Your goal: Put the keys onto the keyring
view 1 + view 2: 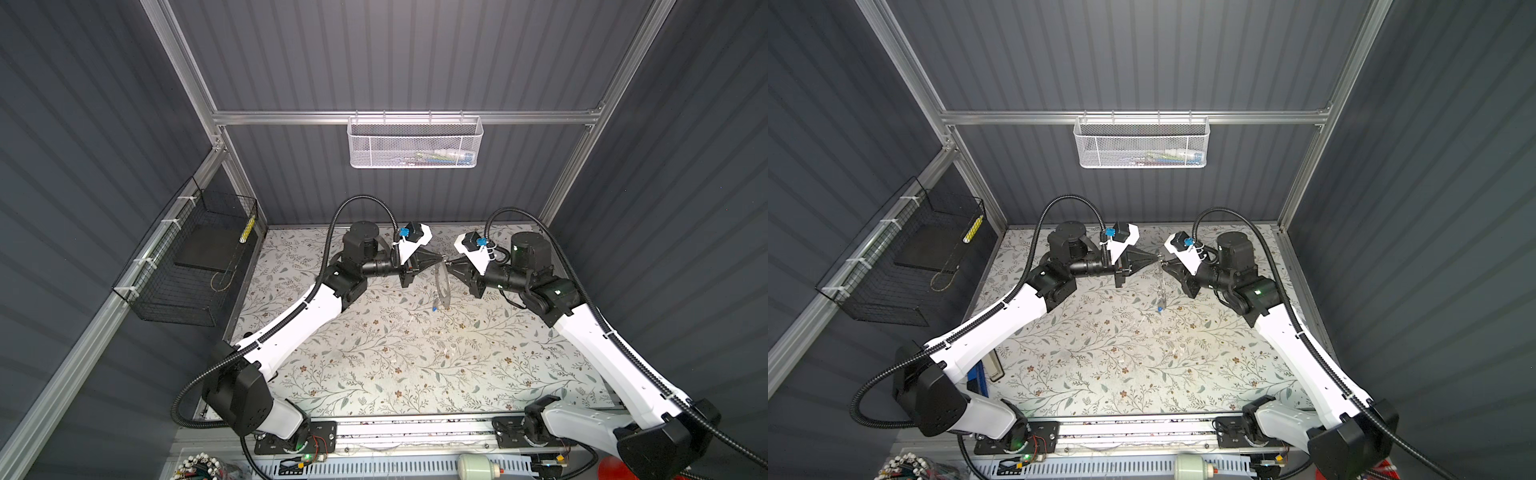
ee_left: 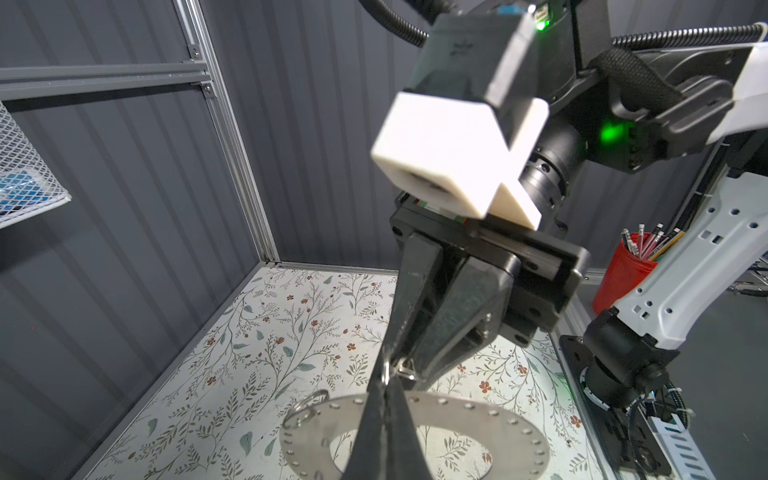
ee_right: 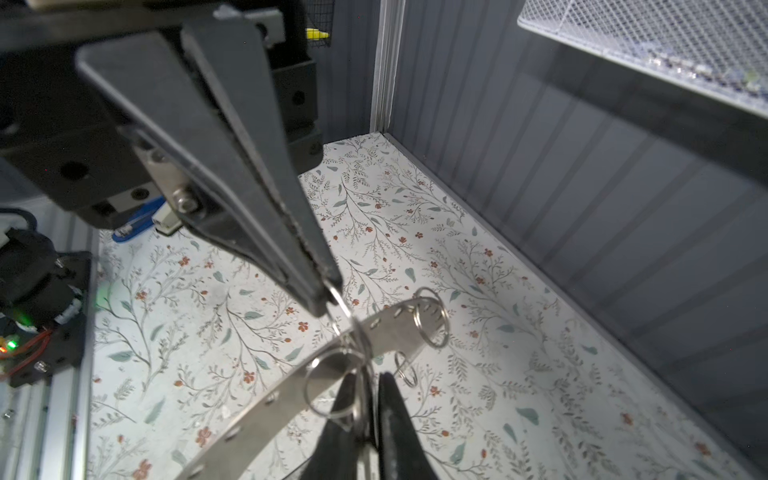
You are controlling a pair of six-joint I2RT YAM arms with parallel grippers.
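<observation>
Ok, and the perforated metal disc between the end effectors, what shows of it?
The perforated disc is a flat, silvery ring-shaped plate with a wide centre opening and small holes round its rim. Several split keyrings are threaded through those holes. It hangs above the floral table, under the left end effector and right end effector, each seemingly shut on a keyring.

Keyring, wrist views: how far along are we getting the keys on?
Done: the holed metal plate hangs from its rings, seemingly off the table. In hand: the left gripper and right gripper, both shut, pinch those rings, tip to tip. Left: no key is discernible on any ring, so threading looks not yet done.
</observation>
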